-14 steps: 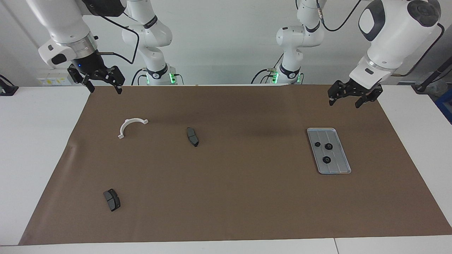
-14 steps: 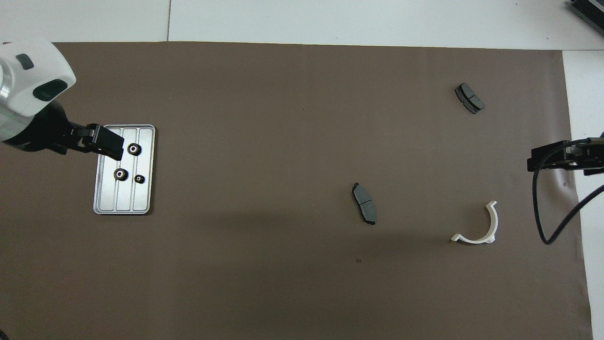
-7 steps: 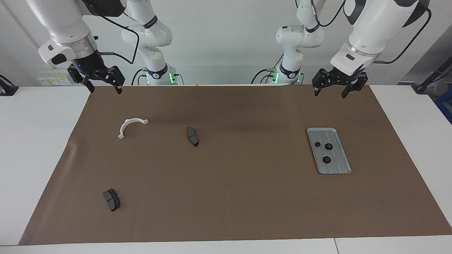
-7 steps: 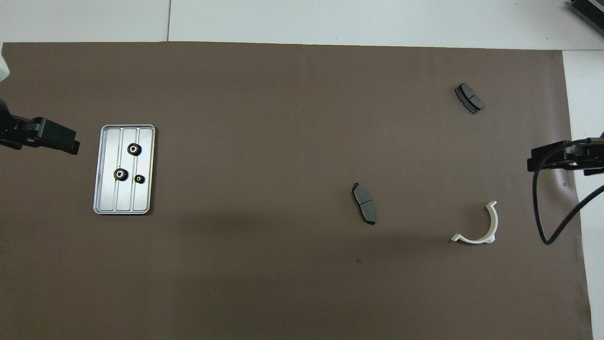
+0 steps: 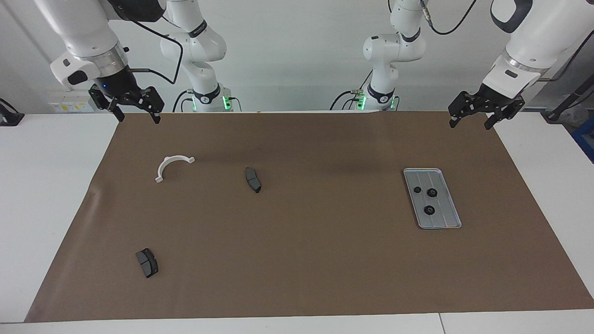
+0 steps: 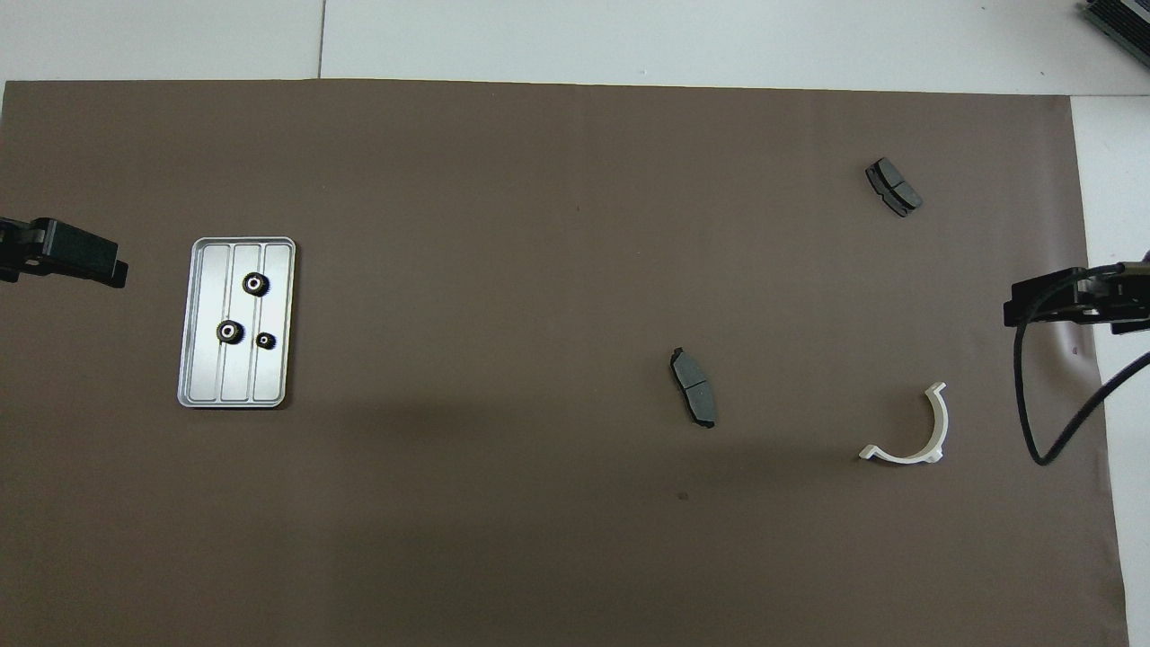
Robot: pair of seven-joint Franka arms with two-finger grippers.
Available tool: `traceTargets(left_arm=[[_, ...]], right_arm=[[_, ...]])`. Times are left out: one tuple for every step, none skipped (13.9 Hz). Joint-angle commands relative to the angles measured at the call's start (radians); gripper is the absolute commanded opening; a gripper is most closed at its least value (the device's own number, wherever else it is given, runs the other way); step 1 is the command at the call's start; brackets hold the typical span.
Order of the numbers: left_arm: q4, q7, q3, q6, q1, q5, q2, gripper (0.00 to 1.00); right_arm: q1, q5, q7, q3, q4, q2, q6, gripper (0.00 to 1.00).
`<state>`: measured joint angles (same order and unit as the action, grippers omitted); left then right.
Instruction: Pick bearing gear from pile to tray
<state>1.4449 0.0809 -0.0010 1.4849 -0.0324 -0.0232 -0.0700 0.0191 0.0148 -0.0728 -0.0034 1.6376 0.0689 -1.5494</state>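
The tray (image 5: 432, 198) lies on the brown mat (image 5: 306, 241), toward the left arm's end of the table. Three black gears (image 5: 430, 210) sit in the tray, apart from each other. The left gripper (image 5: 471, 122) hangs in the air over the mat's left side, with fingers spread and empty. The right gripper (image 5: 138, 117) hangs with fingers spread and empty too, well apart from the tray at the right arm's end, where a white bracket (image 5: 170, 167) and two grey pads (image 5: 253, 180) lie.
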Motion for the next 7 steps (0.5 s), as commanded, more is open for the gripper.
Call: traceTargets(left_arm=[[0.069, -0.026, 0.003, 0.045, -0.004, -0.001, 0.049, 1.00], [0.069, -0.023, 0.003, 0.045, -0.004, -0.001, 0.049, 1.00], [0.069, -0.020, 0.003, 0.045, -0.006, -0.001, 0.049, 1.00], [0.077, -0.018, 0.004, 0.049, -0.006, 0.002, 0.052, 1.00], [0.080, -0.018, 0.003, 0.057, 0.002, 0.003, 0.055, 1.00], [0.080, -0.020, 0.003, 0.058, 0.003, 0.003, 0.055, 1.00], [0.080, -0.020, 0.003, 0.060, 0.003, 0.003, 0.055, 1.00]], right_arm=[[0.002, -0.004, -0.012, 0.003, 0.028, 0.025, -0.009, 1.00], [0.002, -0.004, -0.012, 0.003, 0.028, 0.025, -0.009, 1.00], [0.002, -0.004, -0.012, 0.003, 0.028, 0.025, -0.009, 1.00], [0.002, -0.004, -0.012, 0.003, 0.028, 0.025, -0.009, 1.00], [0.002, -0.004, -0.012, 0.005, 0.028, 0.025, -0.009, 1.00], [0.002, -0.004, -0.012, 0.003, 0.028, 0.025, -0.009, 1.00], [0.002, -0.004, -0.012, 0.003, 0.028, 0.025, -0.009, 1.00]])
